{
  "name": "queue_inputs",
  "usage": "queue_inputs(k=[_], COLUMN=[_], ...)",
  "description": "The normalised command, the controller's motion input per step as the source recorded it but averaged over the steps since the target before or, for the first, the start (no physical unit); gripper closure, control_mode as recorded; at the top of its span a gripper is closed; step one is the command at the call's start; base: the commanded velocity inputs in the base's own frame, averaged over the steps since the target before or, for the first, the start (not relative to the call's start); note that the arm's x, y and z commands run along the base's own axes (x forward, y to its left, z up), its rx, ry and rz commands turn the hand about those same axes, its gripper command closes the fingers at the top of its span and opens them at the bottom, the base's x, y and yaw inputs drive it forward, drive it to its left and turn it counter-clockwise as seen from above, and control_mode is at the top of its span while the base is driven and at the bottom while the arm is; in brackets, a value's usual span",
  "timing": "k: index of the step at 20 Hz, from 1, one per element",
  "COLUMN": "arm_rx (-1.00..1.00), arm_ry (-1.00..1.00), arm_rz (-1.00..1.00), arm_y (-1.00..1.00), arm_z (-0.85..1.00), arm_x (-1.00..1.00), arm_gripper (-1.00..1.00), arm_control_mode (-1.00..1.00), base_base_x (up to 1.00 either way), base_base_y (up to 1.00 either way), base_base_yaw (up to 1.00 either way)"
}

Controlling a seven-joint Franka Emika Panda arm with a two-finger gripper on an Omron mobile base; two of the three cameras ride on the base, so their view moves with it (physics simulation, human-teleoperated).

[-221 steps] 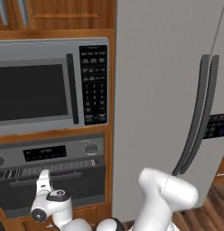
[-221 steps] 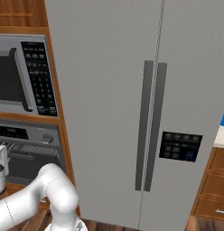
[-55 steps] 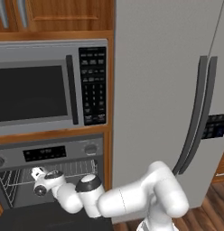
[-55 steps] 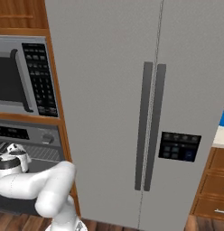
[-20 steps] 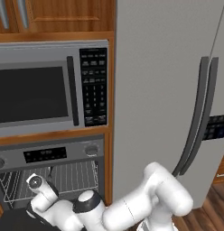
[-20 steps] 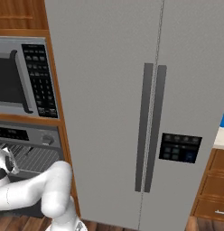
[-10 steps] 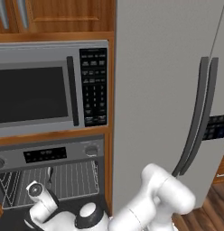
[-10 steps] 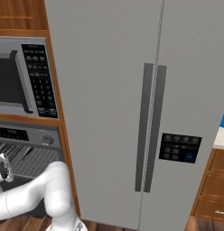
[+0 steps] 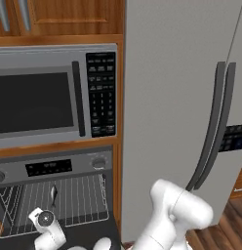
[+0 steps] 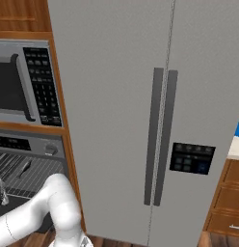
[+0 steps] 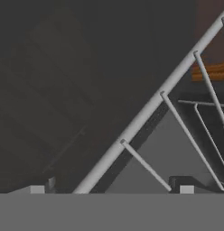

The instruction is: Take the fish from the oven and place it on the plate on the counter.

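The oven [image 9: 54, 190] sat below the microwave [image 9: 50, 95], its door dropped open so the wire rack [image 9: 69, 197] was exposed; that open door is what gave the arm a way in. The fish [image 9: 53, 194] lay on the rack, toward the middle of its width, lengthwise front to back with its tail pointing to the rack's front edge. In the right base view it showed as a thin grey sliver on the same rack [image 10: 25, 169].

The hand [image 9: 42, 224] hung low in front of the rack's front edge, near its left corner, over the lowered door. It was clear of the fish and a little to the left of it. In the hand view the two finger tips [image 11: 37, 189] stood far apart at the bottom edge, with only the rack's front bar between them: spread wide, holding nothing. That view looked down across the rack's front bar [image 11: 150, 106] onto the dark inner face of the door [image 11: 55, 81], so the camera axis was aimed at the rack's edge, not at the fish.

Judgement: the wide spread suits an approach, since the fish is slender and lies flat on thin wires. The low pose probably serves to get the hand under the oven's top edge. The pick had not yet been made. The next move would need the hand carried further outward, drawing the rack out with it.

Risk: the finger tips could catch a rack wire.
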Motion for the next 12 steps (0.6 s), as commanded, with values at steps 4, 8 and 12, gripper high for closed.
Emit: queue_inputs(k=[4, 8, 12], arm_rx=[-0.19, -0.21, -0.21], arm_ry=[0.31, 0.32, 0.29], arm_rz=[0.22, 0.25, 0.26], arm_y=[0.00, 0.00, 0.00], arm_z=[-0.61, -0.57, -0.63], arm_x=[-1.00, -1.00, -1.00], arm_gripper=[1.00, 1.00, 1.00], arm_control_mode=[-1.00, -1.00, -1.00], base_base_x=[0.00, 0.00, 0.00], base_base_y=[0.00, 0.00, 0.00], base_base_yaw=[0.00, 0.00, 0.00])
